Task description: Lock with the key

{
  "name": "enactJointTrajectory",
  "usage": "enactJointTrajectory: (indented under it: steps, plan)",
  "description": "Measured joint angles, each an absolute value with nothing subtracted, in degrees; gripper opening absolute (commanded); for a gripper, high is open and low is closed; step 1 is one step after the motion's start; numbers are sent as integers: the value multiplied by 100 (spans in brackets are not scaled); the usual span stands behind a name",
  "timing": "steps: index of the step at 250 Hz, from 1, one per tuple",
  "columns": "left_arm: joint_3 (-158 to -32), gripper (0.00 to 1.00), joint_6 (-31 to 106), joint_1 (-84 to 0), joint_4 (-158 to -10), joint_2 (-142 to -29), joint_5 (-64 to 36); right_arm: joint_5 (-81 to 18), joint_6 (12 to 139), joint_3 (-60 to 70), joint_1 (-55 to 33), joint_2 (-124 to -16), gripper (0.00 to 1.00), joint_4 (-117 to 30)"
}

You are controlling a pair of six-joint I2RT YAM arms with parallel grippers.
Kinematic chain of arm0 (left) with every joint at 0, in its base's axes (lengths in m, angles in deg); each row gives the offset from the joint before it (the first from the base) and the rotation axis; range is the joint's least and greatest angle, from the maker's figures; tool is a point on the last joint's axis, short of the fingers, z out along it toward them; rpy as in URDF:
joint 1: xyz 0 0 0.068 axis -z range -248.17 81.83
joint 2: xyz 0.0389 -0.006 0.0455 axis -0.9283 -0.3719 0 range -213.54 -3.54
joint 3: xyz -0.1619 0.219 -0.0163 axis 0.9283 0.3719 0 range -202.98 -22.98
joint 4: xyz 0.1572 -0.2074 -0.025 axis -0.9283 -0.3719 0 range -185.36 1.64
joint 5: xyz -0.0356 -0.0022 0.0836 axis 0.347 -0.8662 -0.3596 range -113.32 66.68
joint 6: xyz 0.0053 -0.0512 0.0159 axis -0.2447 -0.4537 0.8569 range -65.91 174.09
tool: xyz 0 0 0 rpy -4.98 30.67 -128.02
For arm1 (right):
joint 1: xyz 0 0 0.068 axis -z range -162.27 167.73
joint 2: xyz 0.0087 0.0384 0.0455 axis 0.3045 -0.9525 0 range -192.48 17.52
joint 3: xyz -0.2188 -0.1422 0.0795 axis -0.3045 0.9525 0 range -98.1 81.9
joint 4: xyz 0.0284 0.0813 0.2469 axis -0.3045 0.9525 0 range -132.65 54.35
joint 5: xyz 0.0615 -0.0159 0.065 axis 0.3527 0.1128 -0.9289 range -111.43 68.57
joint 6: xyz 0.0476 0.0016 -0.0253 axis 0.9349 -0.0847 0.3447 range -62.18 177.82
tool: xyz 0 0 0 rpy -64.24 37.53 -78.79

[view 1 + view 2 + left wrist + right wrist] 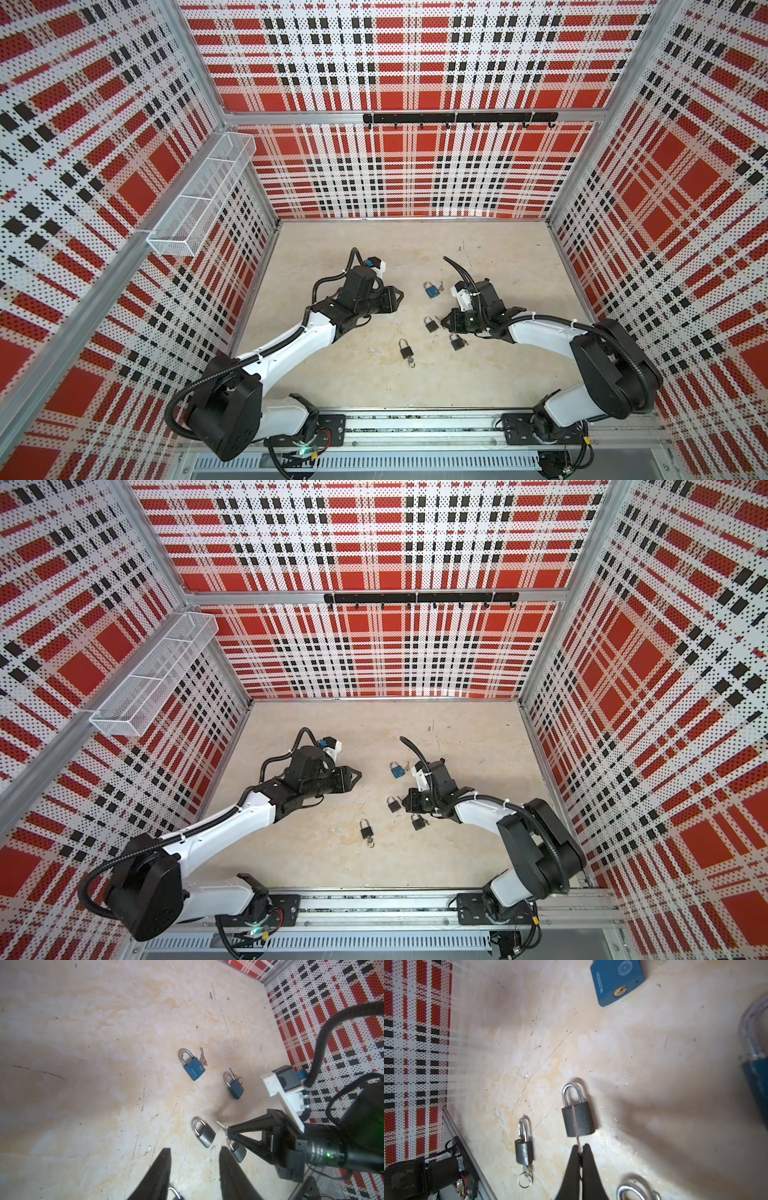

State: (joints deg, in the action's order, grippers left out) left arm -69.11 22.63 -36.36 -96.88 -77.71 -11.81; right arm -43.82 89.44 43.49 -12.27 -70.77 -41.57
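While its jaws are pressed together on the thin blade of a silver key (pixel 578 1142), the right pincer (pixel 580 1149) lies low over the surface (pixel 374 257), just right of centre in both top views, and points toward the frame's left. In the left wrist view the key's tip pokes out ahead of the closed tips, just beside a grey padlock (pixel 204 1132) but not touching it. That padlock (pixel 431 324) lies flat with its shackle closed. Behind the pincer the wrist is bent. The white forearm runs back to the right to a raised black elbow near the right wall, and the upper arm drops to its base at the lower right.

The left pincer (pixel 397 297) sits left of centre with its jaws partly apart and nothing between them. It points right toward a blue padlock (pixel 432 289) and stands near it but apart from it. Its forearm slants down to the left to an elbow at the lower left.

A brass key (pixel 202 1057) lies just beside the blue padlock. A second blue padlock (pixel 234 1087) lies close by, hidden under the right arm in the top views. Below centre lie two more grey padlocks: one (pixel 457 341) just below the right pincer, and another (pixel 405 351) with a keyring (pixel 525 1180) at its base.
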Motion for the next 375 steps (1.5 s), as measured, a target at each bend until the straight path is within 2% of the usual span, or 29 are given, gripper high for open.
enactJointTrajectory:
  steps: [113, 135, 159, 256, 311, 375]
  plan:
    - [-6839, 42, 2265, -3677, -9753, -7767, -1175, -4203, 8997, 4152, -1273, -7512, 0, -4329]
    - [-6832, 42, 2265, -3703, -9753, -7767, -1170, -4185, 8994, 4137, -1282, -7560, 4, -4334]
    - [-6812, 42, 2265, -3740, -9749, -7767, -1166, -4168, 9001, 4134, -1286, -7586, 14, -4329]
    - [-6738, 42, 2265, -3799, -9751, -7747, -1155, -3875, 8913, 4078, -1376, -7359, 22, -3855]
    - [-6666, 42, 2265, -3998, -9830, -7419, -1155, -3108, 8625, 3479, -2106, -6793, 31, -2976]
    - [-6434, 43, 2197, -4359, -10048, -6735, -1223, -2205, 8548, 2910, -3325, -6835, 38, -2303]
